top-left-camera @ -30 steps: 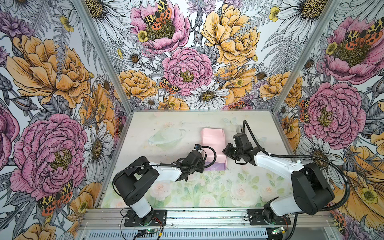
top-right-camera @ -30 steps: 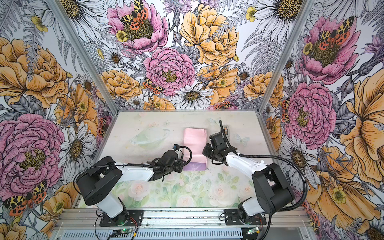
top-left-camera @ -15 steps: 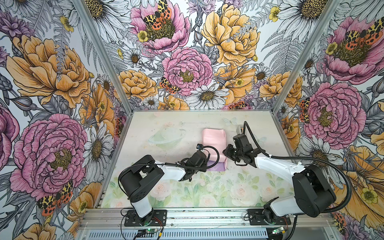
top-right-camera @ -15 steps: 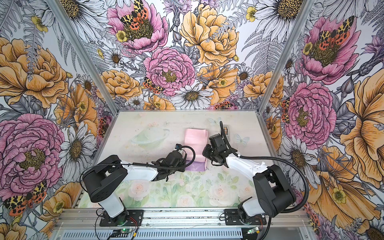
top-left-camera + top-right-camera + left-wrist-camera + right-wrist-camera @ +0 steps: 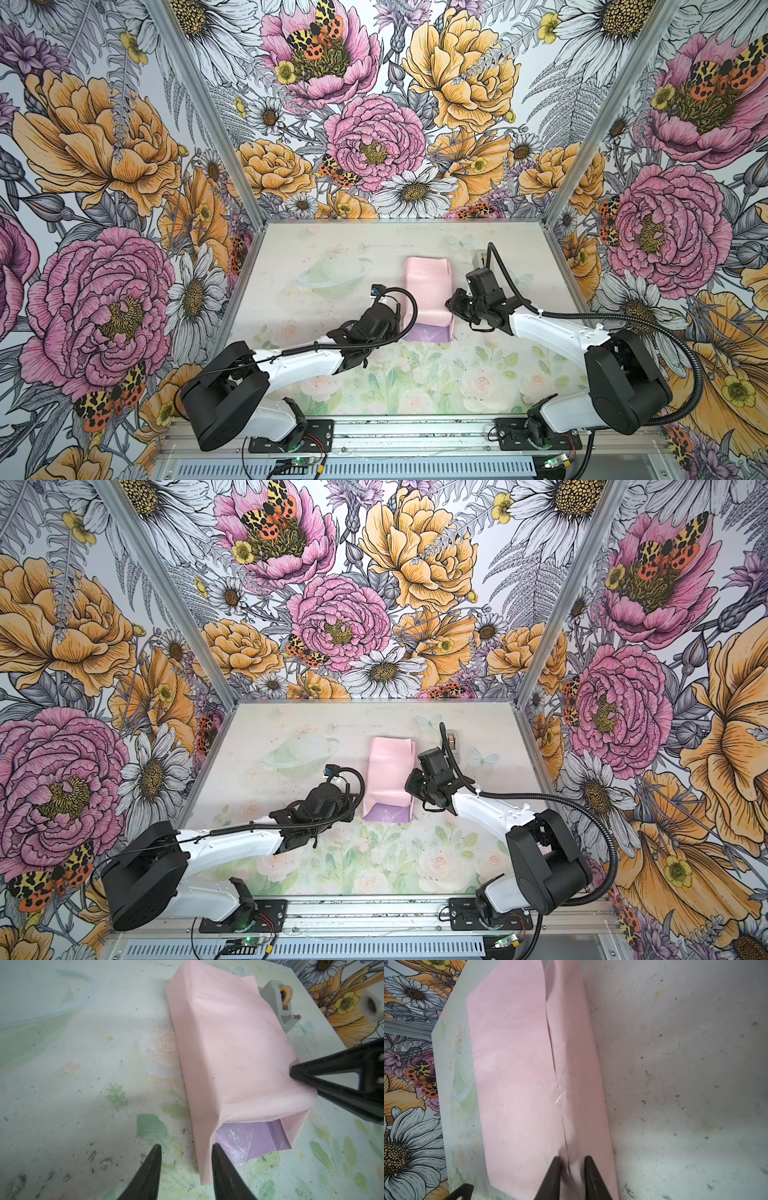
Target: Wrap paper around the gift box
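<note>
My left tool (image 5: pixel 186 1145) lies low over the floral surface (image 5: pixel 332 249), at the near left corner of the paper (image 5: pixel 426 291). Its two dark jaws stand apart, released and gripping nothing. The near edge of the paper's left wall sits in the gap, just beside the right-hand jaw.

At the middle of the surface, the paper is folded into a long pale pink sleeve running from near to far. Its near end gapes open and shows the lilac inner face. The gift box is not visible. I judge it sits hidden deeper inside the sleeve.

To the right, my right tool (image 5: pixel 572 1157) reaches in and is clenched on a thin fold of the paper. It grips where the lengthwise overlap seam meets the sleeve's right side, toward the near end.

Farther right, a grey tape dispenser (image 5: pixel 274 999) stands just beside the sleeve's far right corner.

The paper looks light, thin and already creased. I expect it to spring open when let go, to slide easily on the smooth surface, and to tear or crumple under a hard pull. The open near end, which has no box behind it, looks likely to collapse if squeezed. I would take hold at the edge of the near left wall and fold it inward, while the right tool pins the seam.
</note>
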Tool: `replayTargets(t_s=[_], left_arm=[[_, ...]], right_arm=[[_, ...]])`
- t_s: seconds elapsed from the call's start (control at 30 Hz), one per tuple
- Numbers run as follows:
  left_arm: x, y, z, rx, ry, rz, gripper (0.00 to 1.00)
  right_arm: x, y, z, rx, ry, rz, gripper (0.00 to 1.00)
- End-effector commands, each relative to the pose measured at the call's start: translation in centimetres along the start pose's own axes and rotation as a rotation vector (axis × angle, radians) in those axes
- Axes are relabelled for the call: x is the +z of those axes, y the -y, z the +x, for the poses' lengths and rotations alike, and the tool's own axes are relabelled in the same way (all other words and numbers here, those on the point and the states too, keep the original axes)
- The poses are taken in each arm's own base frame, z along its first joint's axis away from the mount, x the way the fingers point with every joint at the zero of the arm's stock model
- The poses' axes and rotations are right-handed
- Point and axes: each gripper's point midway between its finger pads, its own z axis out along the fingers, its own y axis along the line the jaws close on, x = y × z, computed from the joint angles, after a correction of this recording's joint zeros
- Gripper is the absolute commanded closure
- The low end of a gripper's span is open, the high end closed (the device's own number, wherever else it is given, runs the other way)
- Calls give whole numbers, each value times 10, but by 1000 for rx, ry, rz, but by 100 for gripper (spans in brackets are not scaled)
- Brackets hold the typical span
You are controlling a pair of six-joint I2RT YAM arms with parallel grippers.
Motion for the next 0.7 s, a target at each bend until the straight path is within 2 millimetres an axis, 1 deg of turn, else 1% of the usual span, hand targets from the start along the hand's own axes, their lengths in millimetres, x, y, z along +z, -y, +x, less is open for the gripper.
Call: replayTargets(t_s=[0.0, 0.13, 0.17, 0.3, 0.4, 0.5, 0.67], left_arm=[[5, -23, 26, 5, -90, -54, 66], [16, -11, 31, 47, -125, -10, 73], [20, -4, 34, 50, -146, 21, 74], [33, 17, 37, 60, -170, 101, 79], [42, 29, 40, 82, -187, 138, 80], [49, 37, 42, 83, -193, 169, 82], [57, 54, 38, 79, -178, 236, 83]], right_arm=[[5, 9, 13, -4, -35, 38, 78], [5, 9, 14, -6, -35, 38, 78], [4, 9, 13, -6, -34, 36, 78], [4, 9, 14, -8, -35, 38, 79], [4, 9, 14, -8, -33, 39, 79], [4, 9, 15, -10, -33, 39, 79], [3, 9, 14, -10, -29, 38, 79]])
